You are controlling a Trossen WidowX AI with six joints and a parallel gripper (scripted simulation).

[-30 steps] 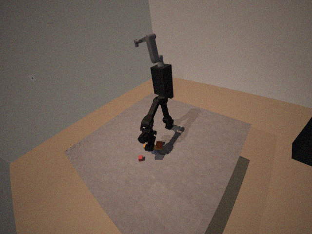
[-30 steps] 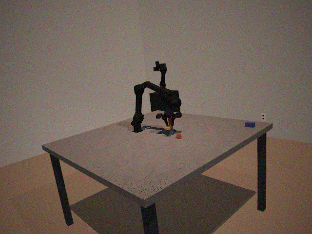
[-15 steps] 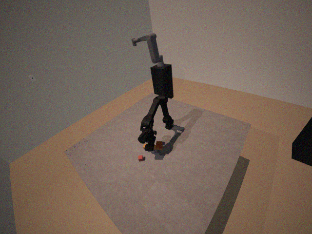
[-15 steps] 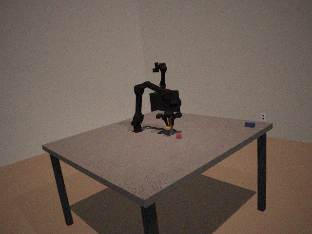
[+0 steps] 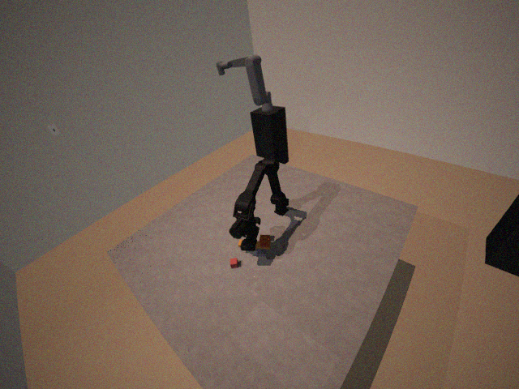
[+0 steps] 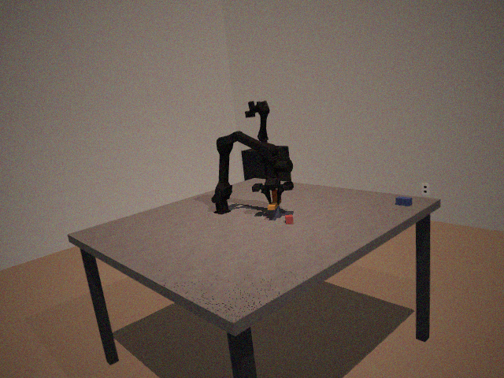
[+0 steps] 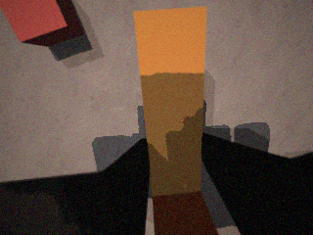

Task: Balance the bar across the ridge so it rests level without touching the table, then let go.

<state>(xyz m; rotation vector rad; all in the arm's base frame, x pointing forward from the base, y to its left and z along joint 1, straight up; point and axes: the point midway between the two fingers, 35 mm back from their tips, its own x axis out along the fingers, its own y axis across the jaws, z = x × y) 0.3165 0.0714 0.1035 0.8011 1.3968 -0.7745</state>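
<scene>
The orange bar (image 7: 171,49) (image 6: 272,207) runs between my fingers, with a dark brown block (image 7: 183,212) (image 5: 264,240) (image 6: 274,196) at one end. My gripper (image 7: 172,142) (image 6: 273,202) (image 5: 249,245) is shut on the bar, low over the table. The small blue-grey ridge (image 6: 277,213) shows just under the bar in the exterior view, a pointed wedge partly covered by shadow. Whether the bar touches the ridge is hidden, and its exact tilt cannot be told. The bar's middle is hidden by the fingers in the top and exterior views.
A small red block (image 5: 233,262) (image 6: 289,220) (image 7: 36,20) lies on the table (image 5: 251,335) (image 6: 203,252) near the bar's orange end. A blue block (image 6: 403,201) sits near the far right corner. A black box (image 5: 270,134) with another arm on it stands behind my arm.
</scene>
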